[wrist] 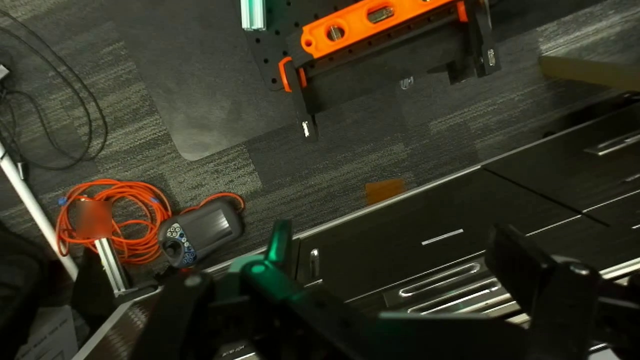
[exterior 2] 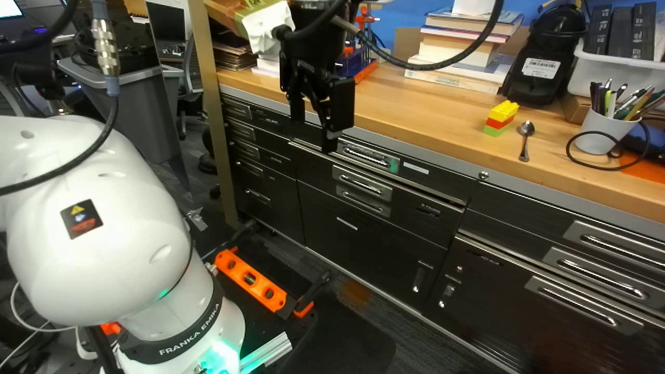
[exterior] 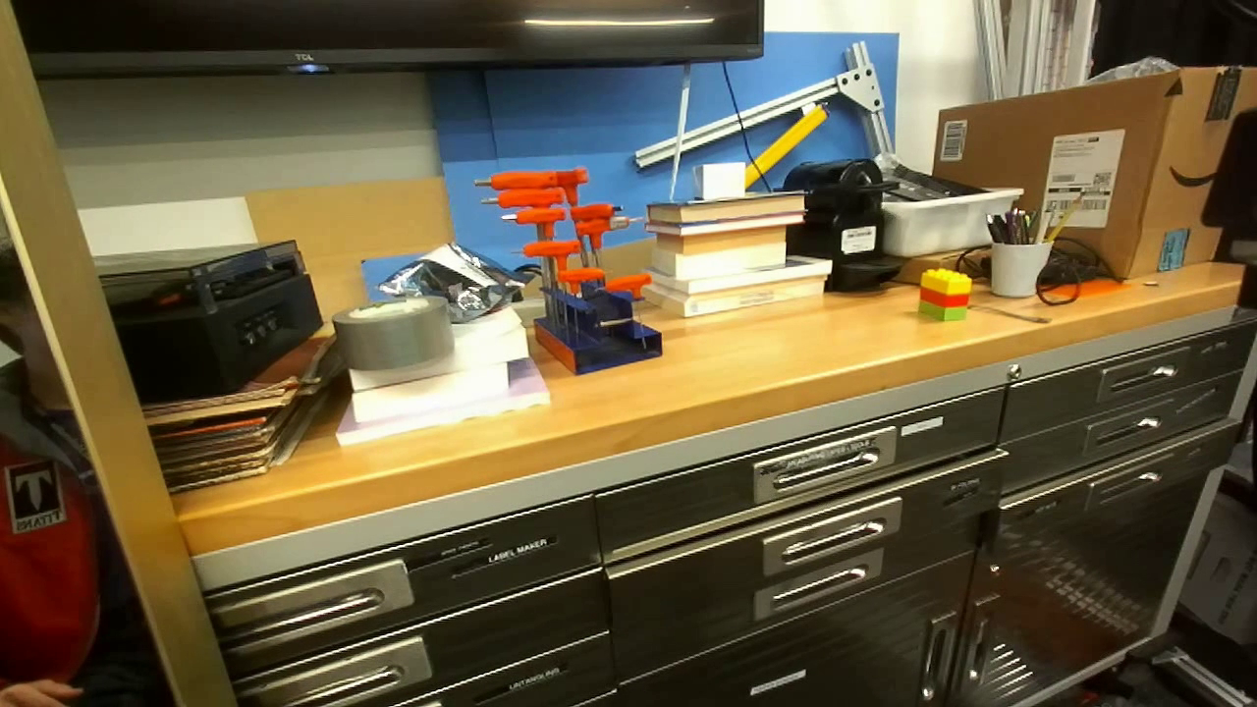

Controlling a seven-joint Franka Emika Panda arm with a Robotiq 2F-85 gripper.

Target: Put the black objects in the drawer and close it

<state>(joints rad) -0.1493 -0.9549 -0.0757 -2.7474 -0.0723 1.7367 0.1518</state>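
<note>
The black objects are out of view in all frames. What looks like the drawer [exterior: 678, 516] is the deeper second one down in the middle of the cabinet, with a bar handle [exterior: 825, 467]. It appears slightly open in both exterior views, and its inside is hidden. Its front [exterior 2: 311, 166] has a pale top edge that juts out slightly. My gripper [exterior 2: 313, 129] hangs in front of the cabinet near the counter's edge, pointing down. In the wrist view, the gripper [wrist: 392, 237] is open, its fingers wide apart with nothing between them.
On the counter [exterior: 746, 344] stand a hex-key rack [exterior: 599, 334], stacked books [exterior: 727, 255], a black machine [exterior: 835, 226], toy bricks [exterior: 945, 297], a pen cup [exterior: 1016, 270] and a spoon [exterior 2: 526, 135]. An orange level [exterior 2: 252, 280] lies by the arm's base.
</note>
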